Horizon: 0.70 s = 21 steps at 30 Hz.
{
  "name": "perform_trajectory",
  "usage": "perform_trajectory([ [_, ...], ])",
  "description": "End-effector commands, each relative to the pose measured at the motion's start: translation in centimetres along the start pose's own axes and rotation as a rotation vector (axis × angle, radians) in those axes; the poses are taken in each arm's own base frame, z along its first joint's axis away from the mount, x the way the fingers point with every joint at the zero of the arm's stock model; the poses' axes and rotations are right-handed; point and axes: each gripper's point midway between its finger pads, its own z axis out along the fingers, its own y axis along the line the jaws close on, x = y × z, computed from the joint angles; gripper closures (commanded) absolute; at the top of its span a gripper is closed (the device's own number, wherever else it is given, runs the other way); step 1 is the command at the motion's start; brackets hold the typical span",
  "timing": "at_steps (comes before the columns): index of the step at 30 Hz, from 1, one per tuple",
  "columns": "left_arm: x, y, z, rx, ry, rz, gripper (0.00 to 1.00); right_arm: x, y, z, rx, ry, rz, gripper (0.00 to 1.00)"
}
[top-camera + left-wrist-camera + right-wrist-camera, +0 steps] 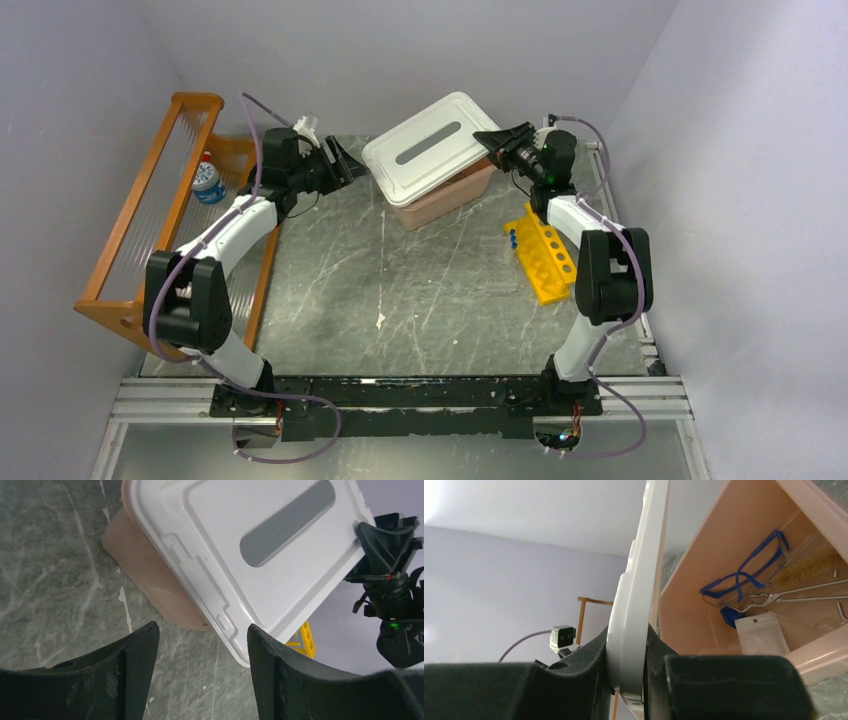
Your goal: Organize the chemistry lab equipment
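Observation:
A pink box stands at the back middle of the table, with its white lid lifted and tilted over it. My right gripper is shut on the lid's right edge; in the right wrist view the lid is pinched between my fingers. Inside the box lie blue-framed safety glasses, metal forceps, a tan brush and a white packet. My left gripper is open and empty just left of the lid. Blue-capped tubes lie beside a yellow rack.
An orange slatted shelf stands along the left side with a small blue-and-white bottle on it. The yellow rack lies near the right arm. Grey walls close in at the back and both sides.

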Motion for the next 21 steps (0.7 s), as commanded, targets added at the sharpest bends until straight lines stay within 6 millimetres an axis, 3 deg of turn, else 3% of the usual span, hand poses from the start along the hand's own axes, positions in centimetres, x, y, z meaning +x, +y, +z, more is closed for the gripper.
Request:
perform_trajectory([
  [1, -1.3, -2.1, 1.6, 0.08, -0.094, 0.022, 0.31, -0.7, 1.4, 1.3, -0.087, 0.007, 0.017, 1.0],
  [11, 0.5, -0.9, 4.9, 0.047, -0.063, 0.043, 0.29, -1.1, -1.7, 1.6, -0.054, 0.015, 0.044, 0.97],
  [21, 2.0, -0.1, 6.0, 0.013, -0.021, 0.077, 0.25, -1.5, -4.6, 1.2, 0.075, -0.01, 0.016, 0.59],
])
